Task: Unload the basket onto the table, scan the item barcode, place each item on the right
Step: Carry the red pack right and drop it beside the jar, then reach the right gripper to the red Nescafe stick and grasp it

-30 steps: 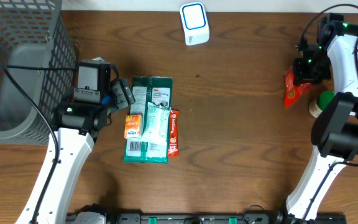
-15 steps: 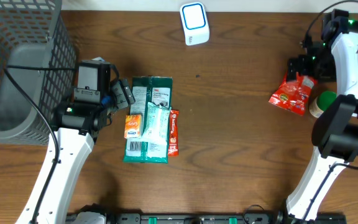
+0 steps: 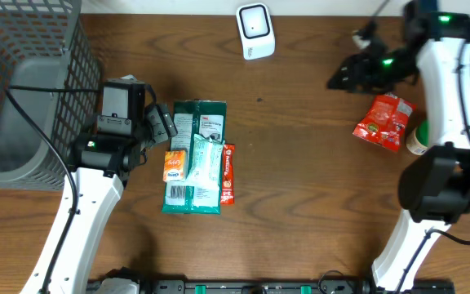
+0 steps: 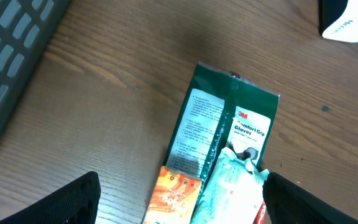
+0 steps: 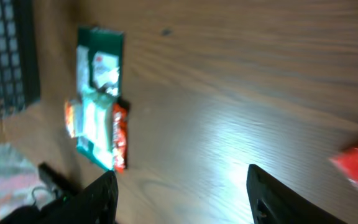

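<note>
Four packets lie heaped left of the counter's (image 3: 317,188) centre: a green glove packet (image 3: 200,122) at the bottom, with a pale pouch (image 3: 206,163), a small orange packet (image 3: 175,166) and a red bar (image 3: 228,173) on or against it. A fifth item, a red packet (image 3: 384,122), lies flat near the right edge.

- Scanner (image 3: 254,31): white, stands at the far edge, mid-counter.
- Right tool (image 3: 334,81): hangs between scanner and red packet, touching neither. Jaws apart, nothing in them.
- Left tool (image 3: 163,124): just beside the heap's far-left corner. Jaws wide, empty.
- Basket (image 3: 23,49): far-left corner.

Judgement: no item is in hand, so the step is fetching one. The red packet by itself may be done already; I can't tell.

To do it well: take the topmost piece, not the glove packet pinned under the others. Pinch it by an edge so the fingers don't cover the code. Turn the code side to the scanner's window and hold it flat and steady. Soft film will sag, so grip close to the code.
</note>
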### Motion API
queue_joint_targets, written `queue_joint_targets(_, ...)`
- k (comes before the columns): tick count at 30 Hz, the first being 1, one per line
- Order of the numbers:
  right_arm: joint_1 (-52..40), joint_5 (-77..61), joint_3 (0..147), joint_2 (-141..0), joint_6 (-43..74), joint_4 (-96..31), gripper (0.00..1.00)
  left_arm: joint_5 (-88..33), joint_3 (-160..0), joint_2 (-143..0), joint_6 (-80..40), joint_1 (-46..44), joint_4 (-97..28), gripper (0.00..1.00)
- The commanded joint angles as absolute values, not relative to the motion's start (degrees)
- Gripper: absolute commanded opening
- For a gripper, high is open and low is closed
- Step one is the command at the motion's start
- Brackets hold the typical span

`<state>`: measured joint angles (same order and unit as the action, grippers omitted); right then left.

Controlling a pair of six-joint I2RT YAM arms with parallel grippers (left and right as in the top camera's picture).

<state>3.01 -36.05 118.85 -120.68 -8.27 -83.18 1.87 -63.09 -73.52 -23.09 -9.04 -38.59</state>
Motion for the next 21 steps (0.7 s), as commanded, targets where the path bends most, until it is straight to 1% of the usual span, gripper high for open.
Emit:
queue_joint_targets(1, -4.9, -37.6, 115.7, -120.5, -4.3, -81.8, 0.59, 2.4, -63.3, -73.7, -22.6, -8.8, -38.6, 0.84)
queue_joint_targets(5, -12.1, -30.8, 112.5, -120.5, 2.0, -78.5, 0.6, 2.4, -63.3, -73.7, -22.6, -8.8, -38.6, 0.84)
queue_joint_targets(8, -17.7, -23.7, 109.3, -120.5, 9.1, -75.3, 0.61, 2.4, -63.3, -73.7, -22.6, -8.8, -38.6, 0.84)
queue_joint_targets(11, -25.4, -16.8, 103.8, -120.5, 16.1, -69.8, 0.61, 2.4, -63.3, -73.7, -22.6, -8.8, -38.6, 0.84)
queue_joint_targets(13, -30.3, -12.7, 99.9, -120.5, 20.6, -66.3, 0.59, 2.4, -63.3, -73.7, -22.6, -8.8, -38.6, 0.84)
queue_joint_targets(20, -38.9, -7.7, 94.9, -120.5, 27.7, -60.8, 0.54, 2.4, -63.3, -73.7, -22.6, -8.8, -38.6, 0.84)
queue_joint_targets(21, -40.4, -5.9, 94.6, -120.5, 29.4, -60.4, 0.52, 2.4, -63.3, -73.7, -22.6, -8.8, -38.6, 0.84)
